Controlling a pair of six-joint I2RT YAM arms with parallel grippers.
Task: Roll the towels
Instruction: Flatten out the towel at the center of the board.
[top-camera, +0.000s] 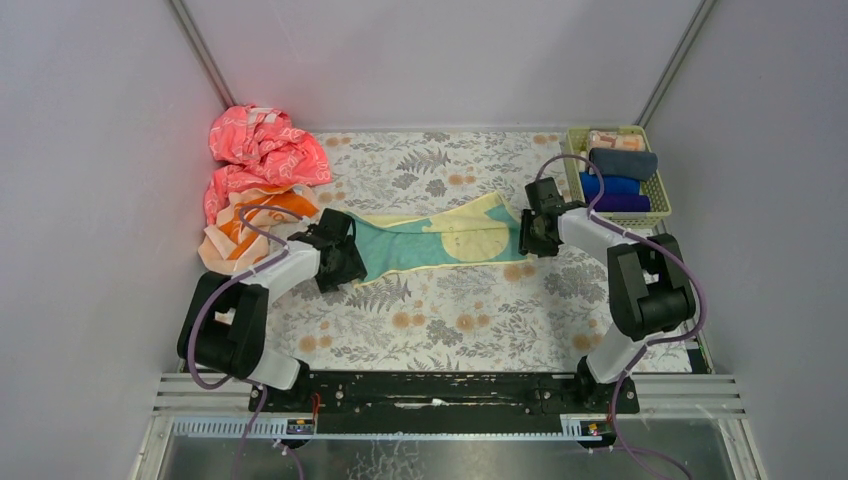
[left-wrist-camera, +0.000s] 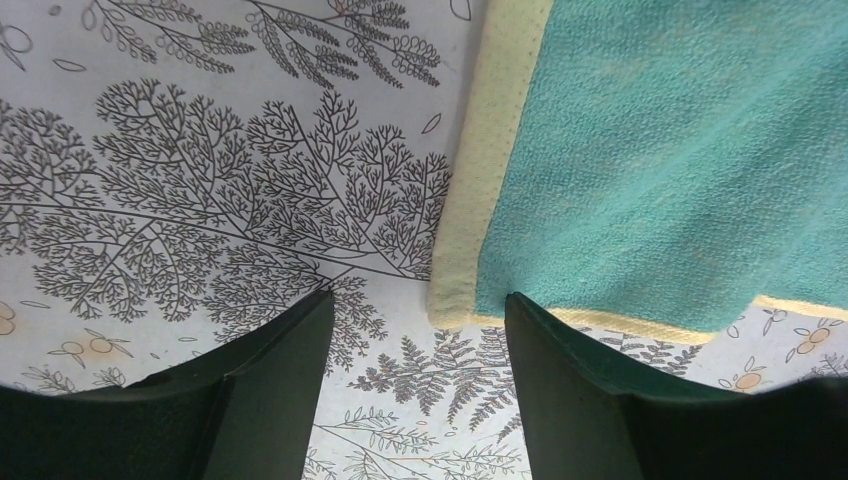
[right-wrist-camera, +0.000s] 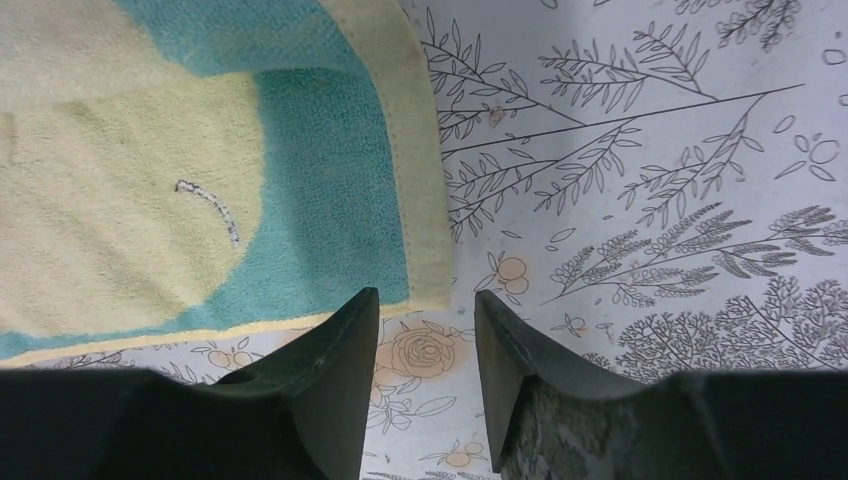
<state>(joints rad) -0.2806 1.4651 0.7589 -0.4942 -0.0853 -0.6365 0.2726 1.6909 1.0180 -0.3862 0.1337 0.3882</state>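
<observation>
With the left tool (left-wrist-camera: 418, 300) and right tool (right-wrist-camera: 425, 295) both open and empty and the teal towel (top-camera: 400, 250) flat on the bench (top-camera: 450, 310), a corner just ahead of each, a shallow bite could catch only hem or miss, starting the roll crooked.

The white-shelled, black-jointed left arm (top-camera: 285, 265) and matching right arm (top-camera: 598, 232) each trail a purple cable (top-camera: 699, 300). Their wedge-shaped fingers (left-wrist-camera: 270, 390) are black.

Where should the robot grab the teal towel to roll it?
At the yellow hem on the short left end of the teal towel, coming in from that end. It lies flat, and the open left claw sits right at that corner.
</observation>
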